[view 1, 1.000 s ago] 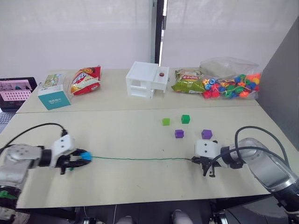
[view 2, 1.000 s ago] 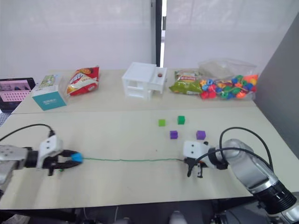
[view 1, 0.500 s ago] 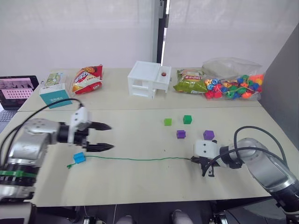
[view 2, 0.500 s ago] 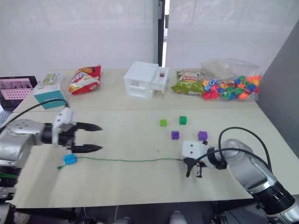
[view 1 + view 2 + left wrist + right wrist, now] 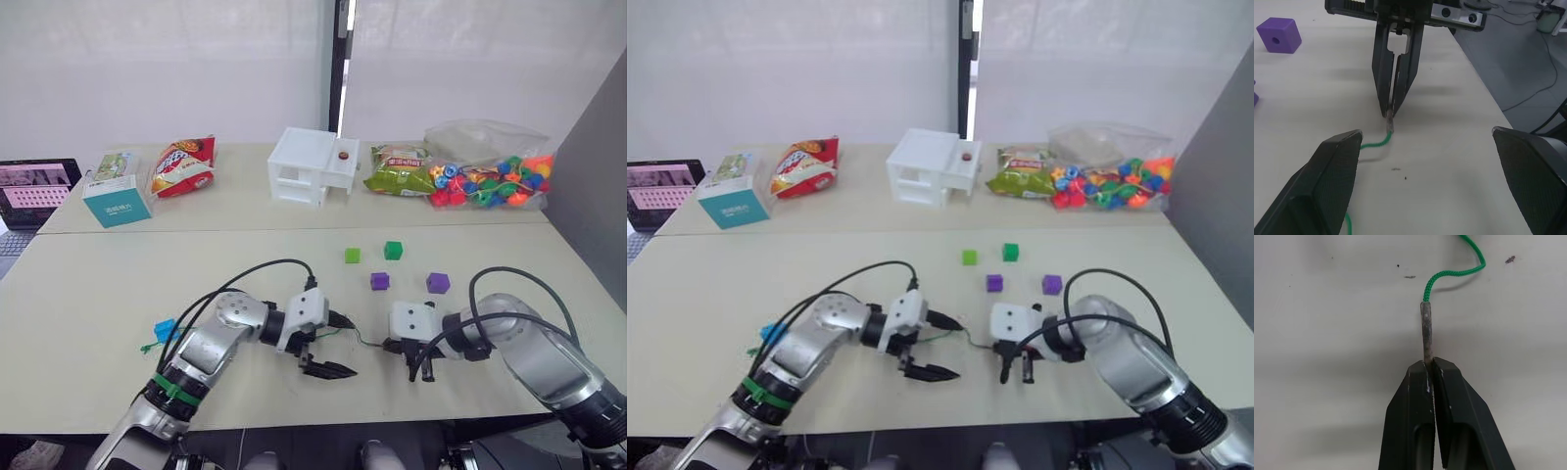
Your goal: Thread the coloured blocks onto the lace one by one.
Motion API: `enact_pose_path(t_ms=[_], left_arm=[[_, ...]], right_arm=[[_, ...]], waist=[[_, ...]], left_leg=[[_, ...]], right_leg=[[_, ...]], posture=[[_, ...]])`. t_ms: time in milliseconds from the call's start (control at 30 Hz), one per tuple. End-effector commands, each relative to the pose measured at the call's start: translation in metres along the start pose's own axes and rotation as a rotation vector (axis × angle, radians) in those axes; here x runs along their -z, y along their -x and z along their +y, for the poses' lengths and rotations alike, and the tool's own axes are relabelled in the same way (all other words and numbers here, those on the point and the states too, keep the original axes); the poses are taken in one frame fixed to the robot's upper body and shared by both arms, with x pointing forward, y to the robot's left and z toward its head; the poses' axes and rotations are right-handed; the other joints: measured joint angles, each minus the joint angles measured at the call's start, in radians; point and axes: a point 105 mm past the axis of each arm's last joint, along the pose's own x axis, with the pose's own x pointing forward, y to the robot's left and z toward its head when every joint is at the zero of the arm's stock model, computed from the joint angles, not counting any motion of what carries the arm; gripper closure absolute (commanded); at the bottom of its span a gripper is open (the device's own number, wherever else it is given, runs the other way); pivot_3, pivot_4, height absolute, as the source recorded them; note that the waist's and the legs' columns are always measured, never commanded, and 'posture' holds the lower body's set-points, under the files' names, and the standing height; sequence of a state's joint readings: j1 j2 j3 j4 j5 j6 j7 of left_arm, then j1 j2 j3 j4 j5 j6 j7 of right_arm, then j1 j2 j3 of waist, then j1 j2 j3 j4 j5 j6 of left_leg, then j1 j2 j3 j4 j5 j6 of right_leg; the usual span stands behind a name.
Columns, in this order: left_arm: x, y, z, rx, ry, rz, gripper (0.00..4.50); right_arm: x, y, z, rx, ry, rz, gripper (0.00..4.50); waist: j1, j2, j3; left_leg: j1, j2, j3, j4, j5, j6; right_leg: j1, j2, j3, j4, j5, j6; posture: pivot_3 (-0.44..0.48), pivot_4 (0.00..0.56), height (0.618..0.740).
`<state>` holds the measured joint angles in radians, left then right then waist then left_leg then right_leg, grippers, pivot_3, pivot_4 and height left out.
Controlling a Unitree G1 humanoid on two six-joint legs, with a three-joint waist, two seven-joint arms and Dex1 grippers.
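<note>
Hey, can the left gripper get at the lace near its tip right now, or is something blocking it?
Probably yes. The left gripper is open, with the lace lying between its fingers on bare table. The right gripper pinches only the dark tip, leaving the green part free.

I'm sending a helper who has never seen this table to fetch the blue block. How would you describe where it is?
On the near table, look towards its left side, behind the left arm. The blue block lies there at the far end of the green lace, alone; the green and purple blocks sit together on the right.
</note>
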<state>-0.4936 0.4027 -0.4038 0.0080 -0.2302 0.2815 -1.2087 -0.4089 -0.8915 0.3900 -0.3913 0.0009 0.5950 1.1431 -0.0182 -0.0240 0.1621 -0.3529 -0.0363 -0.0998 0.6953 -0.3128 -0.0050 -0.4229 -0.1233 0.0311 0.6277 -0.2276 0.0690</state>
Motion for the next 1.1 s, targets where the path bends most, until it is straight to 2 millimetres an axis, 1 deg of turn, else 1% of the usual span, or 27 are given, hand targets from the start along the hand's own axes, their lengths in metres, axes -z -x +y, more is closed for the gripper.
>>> enact_pose_path(t_ms=[33, 133, 233, 333, 567, 833, 933, 1100], left_arm=[[-0.002, -0.005, 0.006, -0.037, -0.032, -0.013, 0.03], [0.002, -0.011, 0.001, -0.026, -0.027, -0.015, 0.03], [0.004, -0.014, 0.002, -0.042, -0.010, -0.020, 0.86], [0.008, -0.016, 0.008, -0.077, -0.022, 0.004, 1.86], [0.014, -0.020, 0.008, -0.078, -0.017, 0.029, 1.86], [0.013, -0.025, 0.009, -0.060, -0.003, 0.014, 1.86], [0.011, -0.026, 0.008, -0.050, -0.001, 0.004, 2.66], [0.012, -0.025, 0.006, -0.038, -0.001, 0.009, 4.32]], right_arm=[[-0.002, -0.003, 0.005, -0.032, 0.044, 0.021, 4.50], [-0.004, -0.004, 0.006, -0.035, 0.048, 0.017, 4.50], [-0.005, -0.005, 0.008, -0.048, 0.057, 0.016, 4.50], [-0.009, -0.006, 0.011, -0.062, 0.064, 0.005, 4.50], [-0.012, -0.007, 0.012, -0.068, 0.069, -0.002, 4.50], [-0.017, -0.008, 0.015, -0.079, 0.068, -0.020, 4.50], [-0.017, -0.008, 0.016, -0.084, 0.068, -0.017, 4.50], [-0.012, -0.008, 0.013, -0.078, 0.063, 0.003, 4.50]], waist=[[0.000, 0.000, 0.000], [0.001, 0.000, 0.000], [0.001, 0.000, 0.000], [0.003, 0.000, 0.000], [0.004, 0.000, 0.000], [0.004, 0.000, 0.000], [0.005, 0.000, 0.000], [0.005, 0.000, 0.000]], left_leg=[[0.000, 0.000, 0.000, 0.000, 0.000, 0.000], [0.000, 0.000, 0.000, 0.000, 0.000, 0.000], [0.000, 0.000, 0.000, 0.000, 0.000, 0.000], [0.000, 0.000, 0.000, 0.000, 0.000, 0.000], [0.000, 0.000, 0.000, 0.000, 0.000, 0.000], [0.000, 0.000, 0.000, 0.000, 0.000, 0.000], [0.000, 0.000, 0.000, 0.000, 0.000, 0.000], [0.000, 0.000, 0.000, 0.000, 0.000, 0.000]], right_leg=[[0.000, 0.000, 0.000, 0.000, 0.000, 0.000], [0.000, 0.000, 0.000, 0.000, 0.000, 0.000], [0.000, 0.000, 0.000, 0.000, 0.000, 0.000], [0.000, 0.000, 0.000, 0.000, 0.000, 0.000], [0.000, 0.000, 0.000, 0.000, 0.000, 0.000], [0.000, 0.000, 0.000, 0.000, 0.000, 0.000], [0.000, 0.000, 0.000, 0.000, 0.000, 0.000], [0.000, 0.000, 0.000, 0.000, 0.000, 0.000]], posture=[[0.000, 0.150, 0.740], [0.000, 0.150, 0.740], [0.000, 0.150, 0.740], [0.000, 0.150, 0.740], [0.000, 0.150, 0.740], [0.000, 0.150, 0.740], [0.000, 0.150, 0.740], [0.000, 0.150, 0.740]])
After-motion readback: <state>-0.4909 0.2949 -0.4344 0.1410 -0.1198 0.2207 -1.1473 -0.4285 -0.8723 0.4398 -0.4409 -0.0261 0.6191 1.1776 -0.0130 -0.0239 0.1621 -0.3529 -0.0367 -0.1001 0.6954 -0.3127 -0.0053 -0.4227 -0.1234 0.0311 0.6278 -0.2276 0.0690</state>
